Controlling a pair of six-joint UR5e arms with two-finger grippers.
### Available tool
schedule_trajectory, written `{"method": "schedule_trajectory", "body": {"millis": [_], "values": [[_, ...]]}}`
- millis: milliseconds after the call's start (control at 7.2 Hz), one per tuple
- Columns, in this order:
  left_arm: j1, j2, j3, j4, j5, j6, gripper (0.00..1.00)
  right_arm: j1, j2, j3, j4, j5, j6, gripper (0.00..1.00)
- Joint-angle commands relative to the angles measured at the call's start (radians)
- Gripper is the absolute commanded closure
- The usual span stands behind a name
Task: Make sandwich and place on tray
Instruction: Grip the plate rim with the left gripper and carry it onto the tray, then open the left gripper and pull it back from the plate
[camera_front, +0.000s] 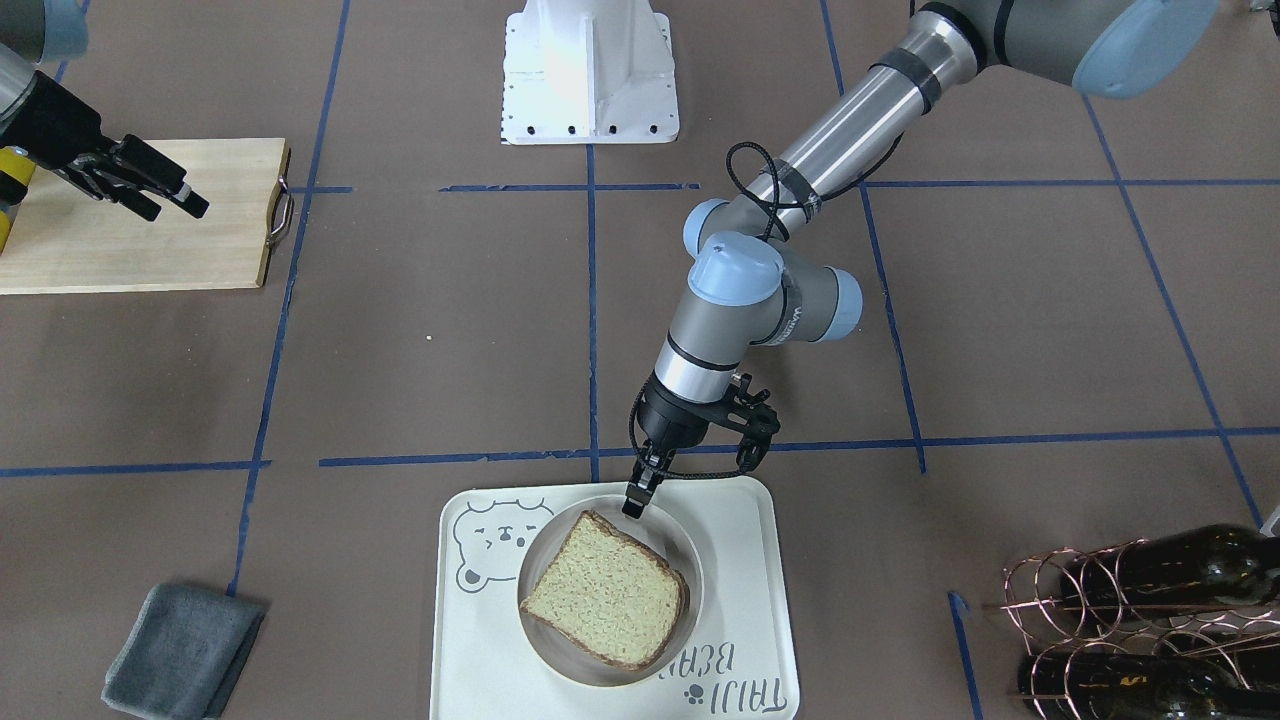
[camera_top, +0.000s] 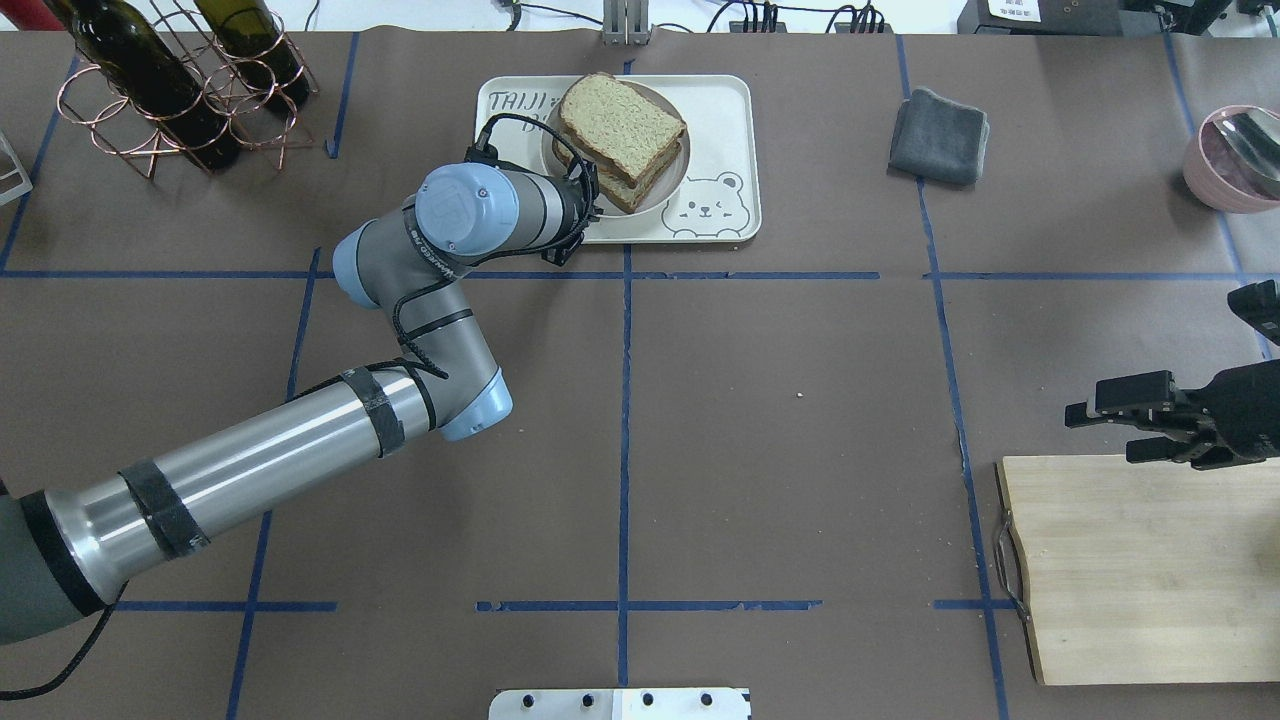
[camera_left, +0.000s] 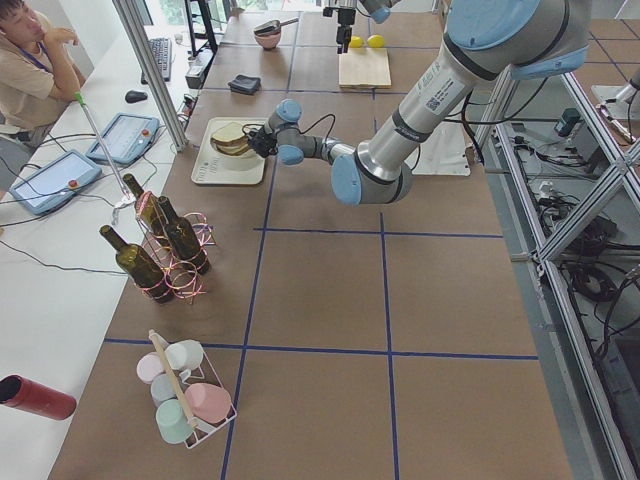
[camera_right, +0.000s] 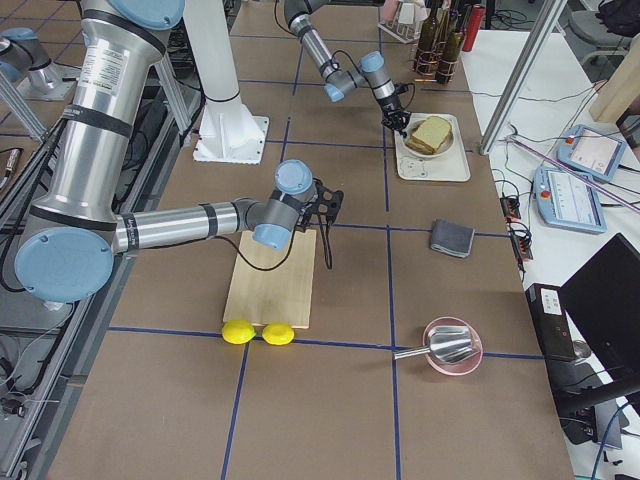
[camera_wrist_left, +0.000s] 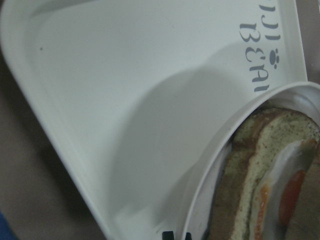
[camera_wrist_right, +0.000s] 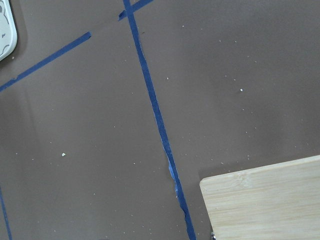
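The sandwich (camera_front: 605, 590) lies on a small round white plate (camera_front: 688, 560), and the plate stands on the cream bear tray (camera_front: 745, 530) at the table's far middle (camera_top: 715, 100). The top slice sits skewed over the lower one (camera_top: 620, 125). The left wrist view shows the fried egg (camera_wrist_left: 292, 190) between the slices, the plate rim (camera_wrist_left: 220, 150) and the tray floor (camera_wrist_left: 125, 100). My left gripper (camera_front: 635, 503) is at the plate's near rim, its fingers close together on it. My right gripper (camera_top: 1098, 432) is open and empty above the far left corner of the cutting board (camera_top: 1150, 570).
A grey folded cloth (camera_top: 940, 135) lies to the right of the tray. A copper wine rack with dark bottles (camera_top: 170, 90) stands at the far left. A pink bowl with a metal scoop (camera_top: 1230, 155) is at the far right. Two lemons (camera_right: 255, 333) lie beside the board.
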Motion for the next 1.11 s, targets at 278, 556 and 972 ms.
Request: {"method": "schedule_trajectory", "body": {"millis": [278, 556, 972], "values": [[-0.014, -0.003, 0.007, -0.005, 0.002, 0.083, 0.53, 0.000, 0.003, -0.006, 0.000, 0.000, -0.002, 0.00], [-0.034, 0.008, -0.071, 0.001, -0.002, 0.133, 0.53, 0.000, 0.009, -0.008, -0.002, 0.000, -0.002, 0.00], [-0.043, 0.253, -0.492, 0.165, -0.120, 0.257, 0.56, 0.046, 0.014, -0.014, -0.008, 0.035, -0.020, 0.00]]}}
